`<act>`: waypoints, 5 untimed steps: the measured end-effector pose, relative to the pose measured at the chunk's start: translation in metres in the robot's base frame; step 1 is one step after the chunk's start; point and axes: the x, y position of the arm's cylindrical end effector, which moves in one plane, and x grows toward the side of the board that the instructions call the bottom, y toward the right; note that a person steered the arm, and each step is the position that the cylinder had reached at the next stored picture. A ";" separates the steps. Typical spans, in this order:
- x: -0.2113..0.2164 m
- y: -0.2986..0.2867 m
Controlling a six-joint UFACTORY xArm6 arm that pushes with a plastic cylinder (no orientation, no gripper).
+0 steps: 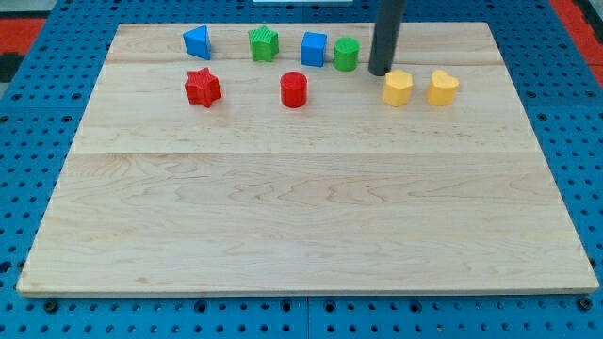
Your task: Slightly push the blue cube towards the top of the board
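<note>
The blue cube [314,48] sits near the top of the wooden board [311,207], between a green star [264,43] on its left and a green cylinder [347,54] on its right. My tip [380,72] rests on the board just right of the green cylinder and left of a yellow block [398,88]. It is about two block widths to the right of the blue cube and slightly lower in the view, not touching it.
A blue triangular block [197,41] lies at the top left. A red star [203,87] and a red cylinder [294,89] lie below the top row. A second yellow block [442,87] lies at the right. Blue pegboard [38,169] surrounds the board.
</note>
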 end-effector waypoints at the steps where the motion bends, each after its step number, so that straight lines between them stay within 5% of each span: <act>1: -0.001 -0.028; 5: -0.015 -0.083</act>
